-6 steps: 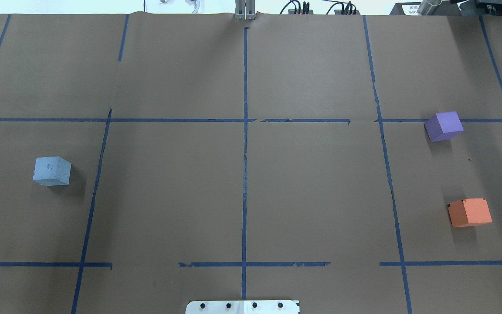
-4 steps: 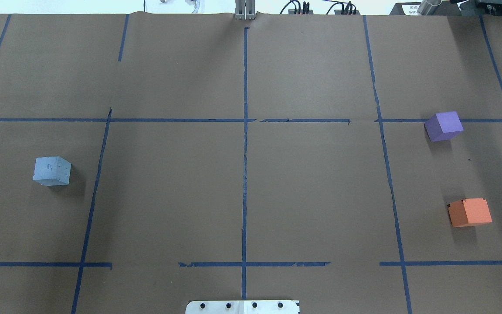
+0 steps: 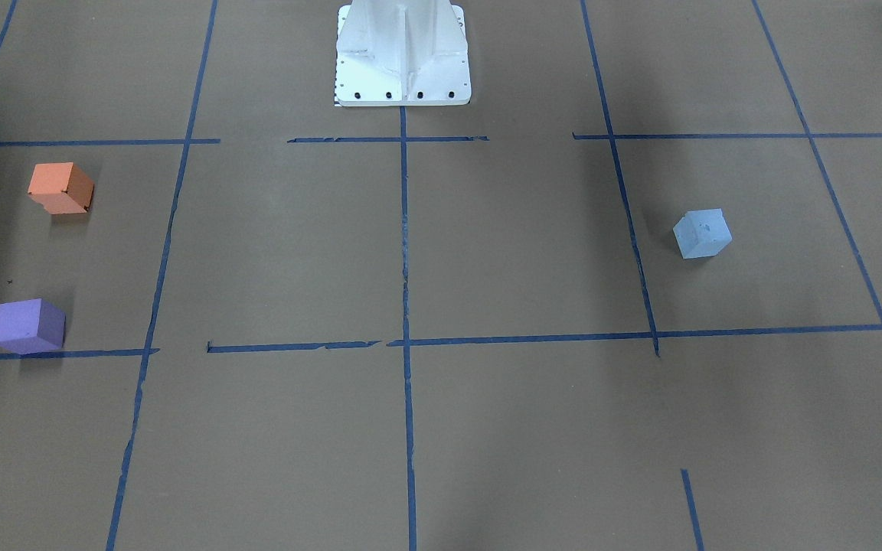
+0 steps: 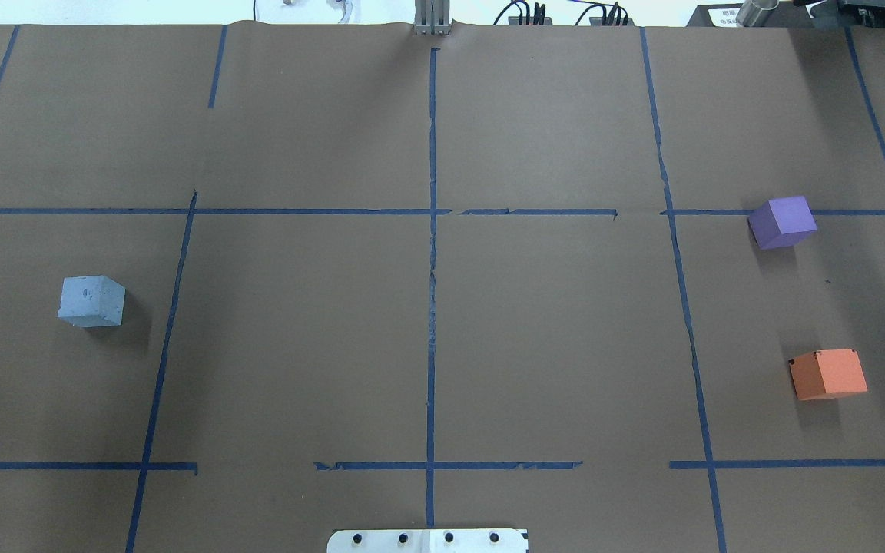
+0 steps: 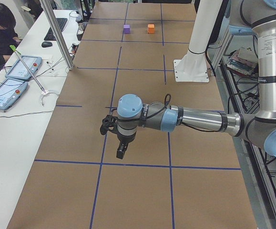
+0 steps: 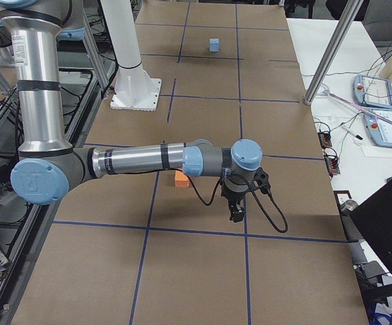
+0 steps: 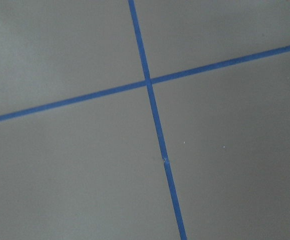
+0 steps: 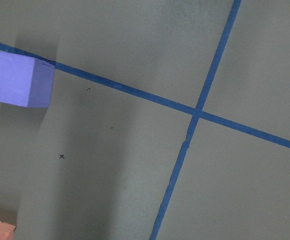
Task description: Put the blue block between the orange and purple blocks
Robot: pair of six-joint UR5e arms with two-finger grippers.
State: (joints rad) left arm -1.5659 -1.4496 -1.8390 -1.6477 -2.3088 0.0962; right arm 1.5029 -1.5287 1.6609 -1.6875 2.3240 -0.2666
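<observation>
My right arm (image 6: 135, 160) is hiding part of the orange block (image 6: 180, 180) in the right side view. My wrist camera is cropping that block at seven o'clock and the purple block (image 8: 17, 77) at nine. My left gripper (image 5: 121, 151) and right gripper (image 6: 237, 213) are showing too small to judge their jaws.

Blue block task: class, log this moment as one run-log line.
stage: before pickup | blue block: alone, robot's left | purple block, orange block: robot's right, apart, gap free
</observation>
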